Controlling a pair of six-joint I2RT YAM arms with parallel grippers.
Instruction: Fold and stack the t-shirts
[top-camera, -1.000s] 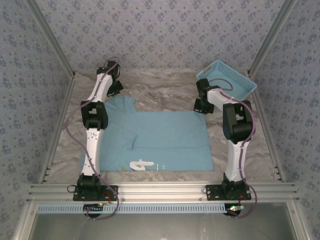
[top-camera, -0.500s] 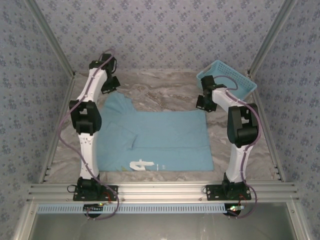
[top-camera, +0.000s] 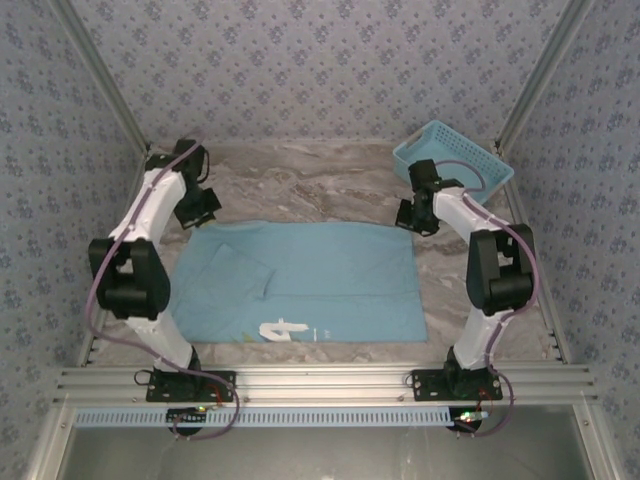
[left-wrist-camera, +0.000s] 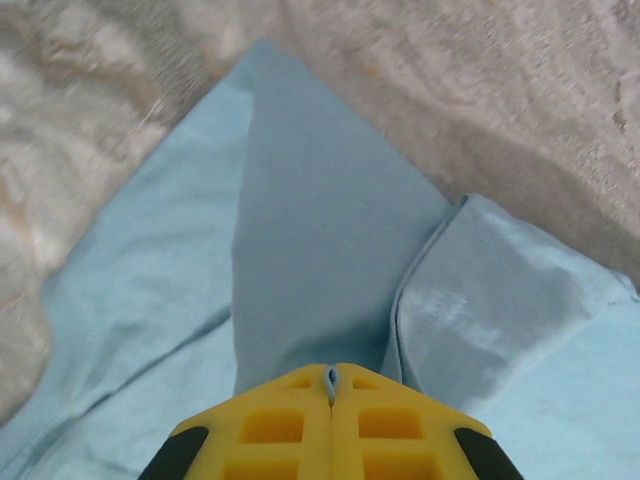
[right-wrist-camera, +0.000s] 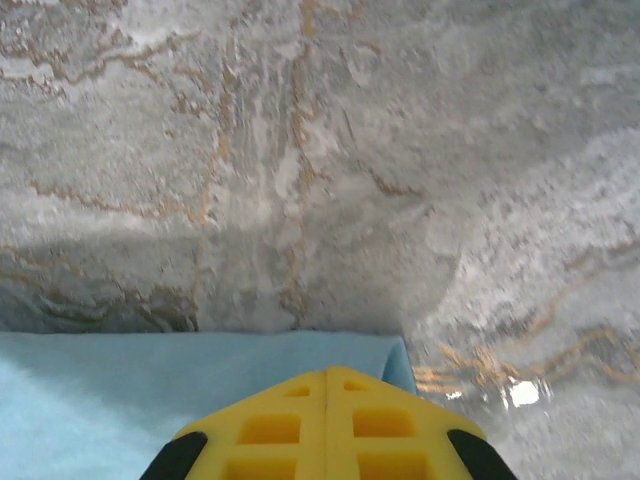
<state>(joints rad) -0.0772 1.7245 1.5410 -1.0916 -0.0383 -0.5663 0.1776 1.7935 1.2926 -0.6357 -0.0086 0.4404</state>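
A light sky-blue t-shirt (top-camera: 320, 280) with white lettering lies spread flat across the middle of a grey, brown-veined marble-patterned desk (top-camera: 320, 185), reaching almost to its near edge. The desk stands inside a booth of blue-grey floral-print walls (top-camera: 320, 70) and aluminium frame rails (top-camera: 320, 380). The left end effector (top-camera: 198, 212) is clamped on a thin pinch of cloth at the shirt's far left corner, the right end effector (top-camera: 416, 218) is closed on its far right corner, and a light-blue plastic lattice basket (top-camera: 452, 152) sits in the desk's far right corner.
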